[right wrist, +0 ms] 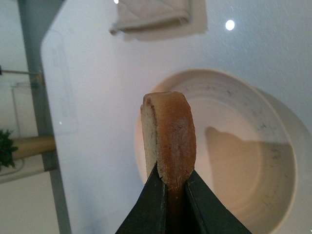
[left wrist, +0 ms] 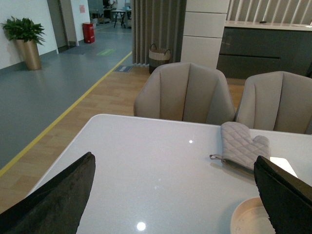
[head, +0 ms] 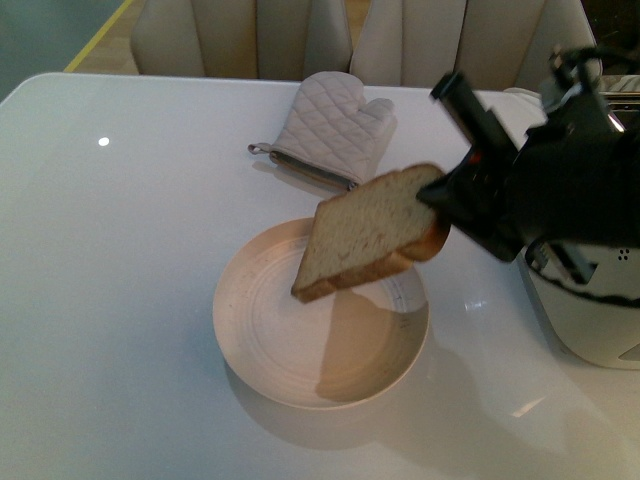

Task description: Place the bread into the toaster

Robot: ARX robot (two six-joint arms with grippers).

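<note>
Bulky matte black right hand (head: 438, 206) with a small red mark (head: 476, 157), dark looped cables (head: 574, 57) above, left hand (left wrist: 174, 163) fingers (left wrist: 58, 200) broad, black, tapered

A quilted mitt (head: 330, 125) lies beyond the cream plate (head: 260, 320) on the white table (head: 110, 300).

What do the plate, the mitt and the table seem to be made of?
Plate: likely glazed ceramic, cream, with faint concentric rings and a soft sheen.
Mitt: grey quilted fabric, matte, diamond stitching.
Table: white, glossy, hard surface reflecting lamps; glass or lacquer, cannot tell.
</note>
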